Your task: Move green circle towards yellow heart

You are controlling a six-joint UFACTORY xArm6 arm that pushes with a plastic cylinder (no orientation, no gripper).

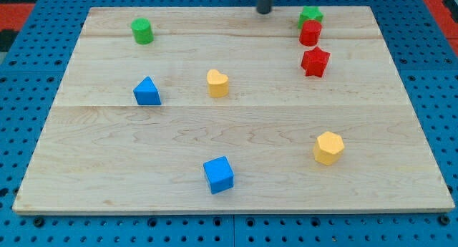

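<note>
The green circle sits near the view's top left of the wooden board. The yellow heart lies below and to the right of it, near the board's middle. My tip is at the view's top edge, right of centre, far to the right of the green circle and above the yellow heart. It touches no block.
A blue triangle lies left of the heart. A green star, red circle and red star stand in a column at the top right. A yellow hexagon and blue cube lie lower down.
</note>
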